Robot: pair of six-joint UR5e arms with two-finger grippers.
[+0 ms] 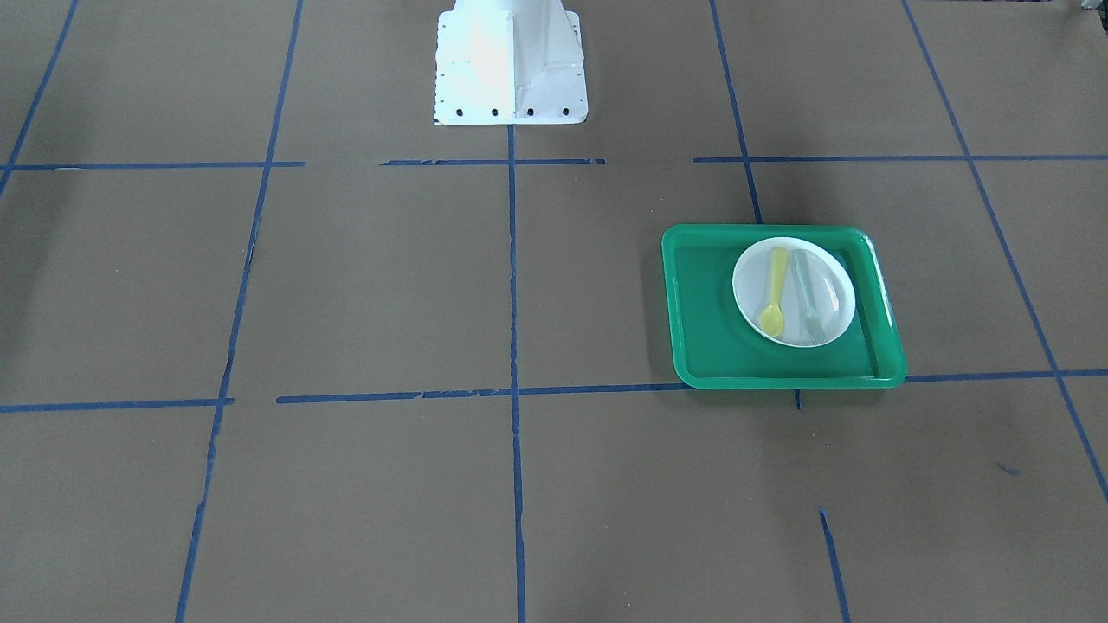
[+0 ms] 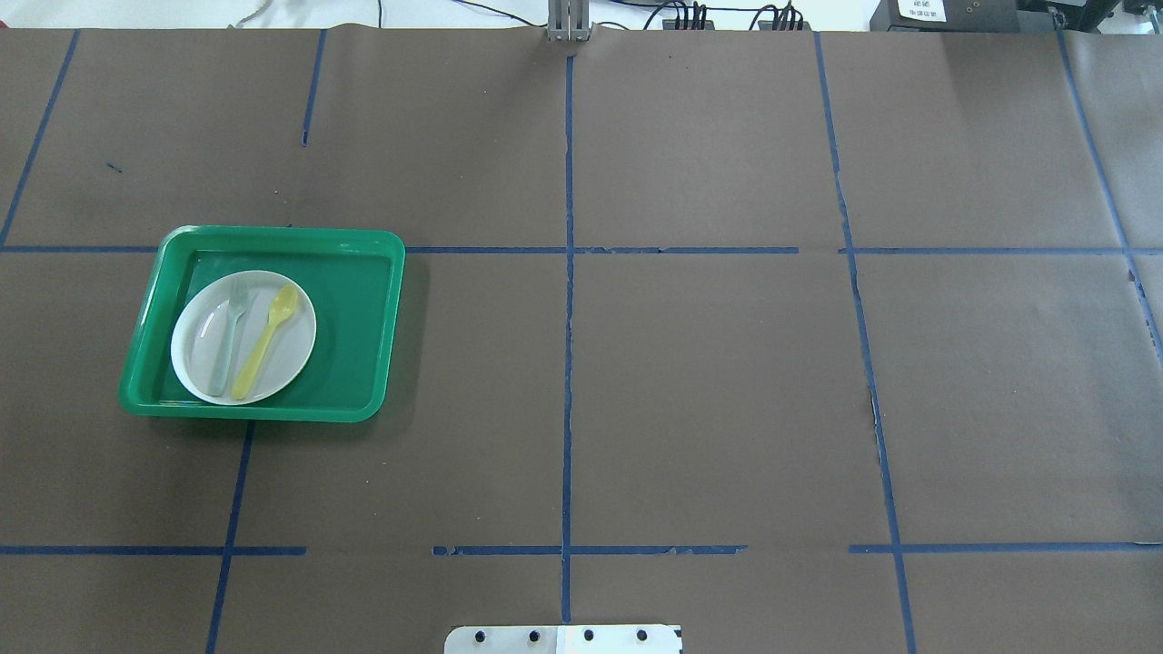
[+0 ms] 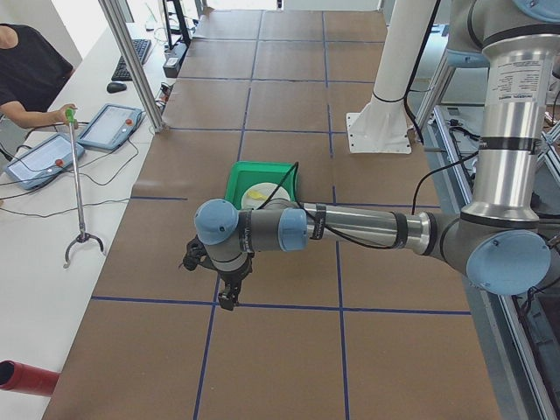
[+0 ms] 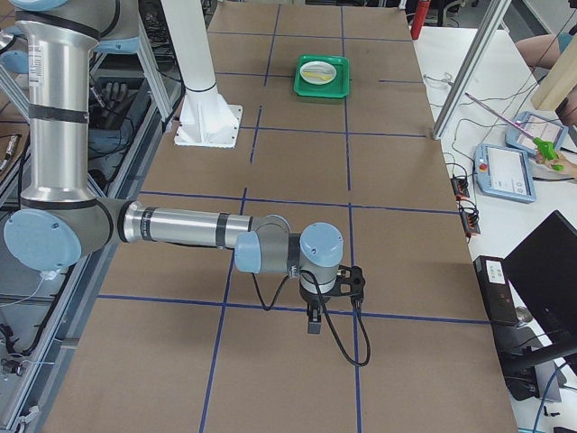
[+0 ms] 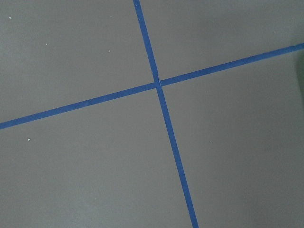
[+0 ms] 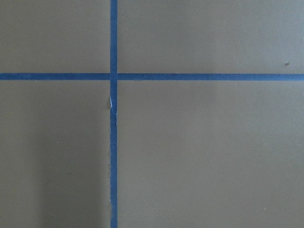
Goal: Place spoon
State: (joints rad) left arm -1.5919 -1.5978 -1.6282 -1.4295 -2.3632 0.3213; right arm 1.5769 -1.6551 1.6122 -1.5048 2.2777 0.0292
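Note:
The yellow spoon (image 1: pixel 774 295) lies on a white plate (image 1: pixel 833 294), next to a pale grey-green fork (image 1: pixel 809 298). The plate sits in a green tray (image 1: pixel 705 311). In the overhead view the spoon (image 2: pixel 266 341) lies right of the fork (image 2: pixel 229 334) on the plate (image 2: pixel 295 352), in the tray (image 2: pixel 359 318) at the table's left. My left gripper (image 3: pixel 229 297) hangs over the paper, well short of the tray (image 3: pixel 236 182). My right gripper (image 4: pixel 313 323) is far from the tray (image 4: pixel 322 88). I cannot tell whether either is open or shut.
Brown paper with blue tape lines covers the table. The robot's white base (image 1: pixel 509 65) stands at the table's middle edge. An operator sits by tablets (image 3: pixel 109 125) on a side bench, and a grabber tool (image 3: pixel 77 184) leans there. Both wrist views show only paper and tape.

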